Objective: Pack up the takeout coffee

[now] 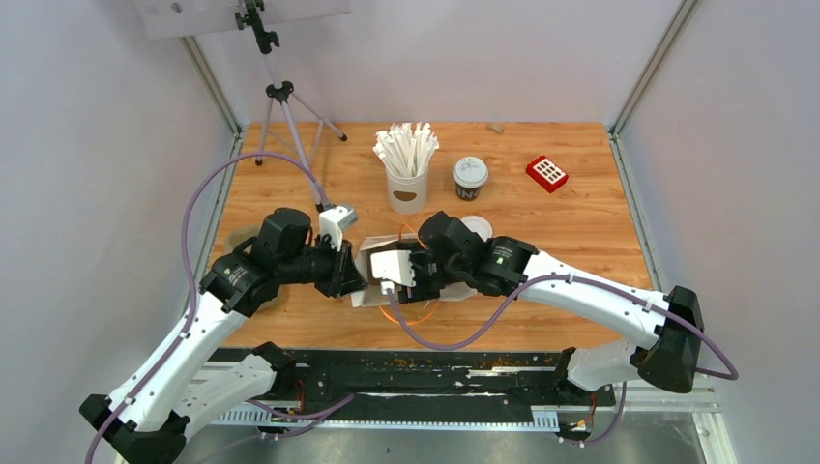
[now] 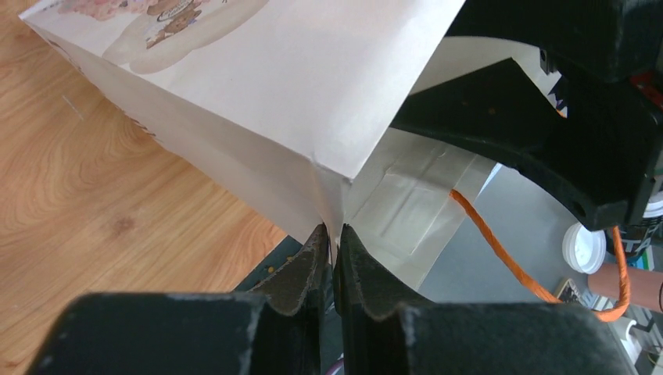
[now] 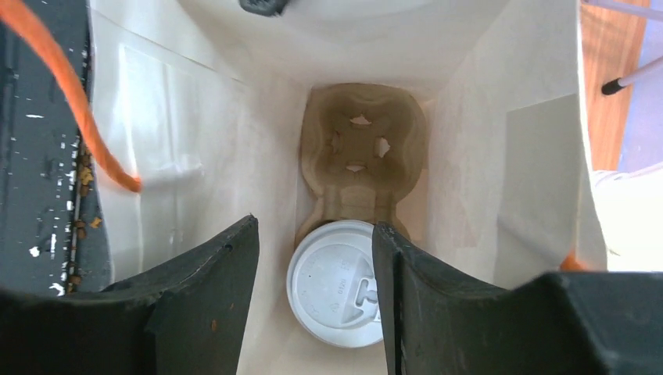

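Lidded coffee cup, only its round white plastic lid showing, sits in a beige pulp carrier inside a white paper bag, right gripper spread open above it. Left gripper pinches the bag's edge. Second dark brown lidded cup stands on the wooden table, well apart.

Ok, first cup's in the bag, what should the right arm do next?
Probably lift the right gripper straight out of the paper bag: its jaws are open, the lidded cup sits in the pulp carrier, one slot is empty, and the second cup stands on the table.
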### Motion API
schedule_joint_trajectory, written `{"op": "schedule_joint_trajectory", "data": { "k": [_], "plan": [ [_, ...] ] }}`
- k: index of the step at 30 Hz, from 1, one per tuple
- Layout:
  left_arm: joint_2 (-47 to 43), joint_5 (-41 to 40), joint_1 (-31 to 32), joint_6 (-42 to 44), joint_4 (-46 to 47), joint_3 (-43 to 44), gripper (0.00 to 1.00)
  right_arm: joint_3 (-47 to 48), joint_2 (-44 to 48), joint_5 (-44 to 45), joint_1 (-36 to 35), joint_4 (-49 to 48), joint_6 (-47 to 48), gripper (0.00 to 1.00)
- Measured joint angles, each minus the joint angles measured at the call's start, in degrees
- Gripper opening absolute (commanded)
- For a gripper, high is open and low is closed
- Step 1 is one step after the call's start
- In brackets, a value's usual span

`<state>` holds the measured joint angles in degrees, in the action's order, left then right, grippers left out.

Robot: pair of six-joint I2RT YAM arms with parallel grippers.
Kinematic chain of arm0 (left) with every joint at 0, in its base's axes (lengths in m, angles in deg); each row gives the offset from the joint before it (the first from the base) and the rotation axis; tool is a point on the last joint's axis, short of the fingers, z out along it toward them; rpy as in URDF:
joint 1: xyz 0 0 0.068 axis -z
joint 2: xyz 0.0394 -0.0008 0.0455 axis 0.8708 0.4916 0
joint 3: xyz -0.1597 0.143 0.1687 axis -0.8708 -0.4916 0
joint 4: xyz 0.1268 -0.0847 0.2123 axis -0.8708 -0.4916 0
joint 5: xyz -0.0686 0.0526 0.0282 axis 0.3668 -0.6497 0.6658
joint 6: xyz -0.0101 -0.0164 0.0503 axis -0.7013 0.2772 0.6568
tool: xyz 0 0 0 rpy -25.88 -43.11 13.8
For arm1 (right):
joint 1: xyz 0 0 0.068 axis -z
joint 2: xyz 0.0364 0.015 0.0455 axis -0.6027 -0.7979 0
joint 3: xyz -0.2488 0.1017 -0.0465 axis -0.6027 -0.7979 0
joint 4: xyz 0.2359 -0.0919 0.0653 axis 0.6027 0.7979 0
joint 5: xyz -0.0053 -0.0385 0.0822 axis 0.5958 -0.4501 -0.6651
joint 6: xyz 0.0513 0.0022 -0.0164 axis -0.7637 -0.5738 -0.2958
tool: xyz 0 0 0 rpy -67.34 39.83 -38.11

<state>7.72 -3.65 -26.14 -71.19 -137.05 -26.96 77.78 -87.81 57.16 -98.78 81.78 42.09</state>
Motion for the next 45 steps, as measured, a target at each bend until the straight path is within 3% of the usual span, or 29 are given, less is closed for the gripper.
{"op": "schedule_joint_trajectory", "data": {
  "k": [15,24,30,37,40,43,45],
  "plan": [
    [1.40,-1.05,0.00,-0.76,-0.87,1.11,0.16,6.97,2.84,-3.34,-0.11,1.46,-6.36,0.61],
    [1.77,-2.60,0.00,-0.72,-1.68,1.11,0.16,18.08,3.19,-4.85,-0.11,-1.70,-16.11,0.66],
    [1.79,-3.56,0.00,-0.70,-2.27,1.22,0.16,22.47,3.02,-1.62,-0.11,-4.04,-21.55,0.67],
    [2.23,-4.94,0.00,-0.61,-2.99,2.71,0.17,26.29,1.16,8.02,1.51,-3.93,-25.97,0.69],
    [2.25,-5.57,0.00,-0.66,-3.15,3.06,0.17,28.24,-0.31,12.52,5.79,-3.67,-29.14,0.79],
    [2.19,-5.95,0.00,-0.76,-3.17,3.10,0.17,29.09,-1.79,16.59,12.07,-2.82,-32.11,0.99],
    [2.12,-6.27,0.00,-0.76,-3.15,3.10,0.17,29.14,-3.30,18.86,17.29,-1.46,-34.07,1.00]
  ]
}}
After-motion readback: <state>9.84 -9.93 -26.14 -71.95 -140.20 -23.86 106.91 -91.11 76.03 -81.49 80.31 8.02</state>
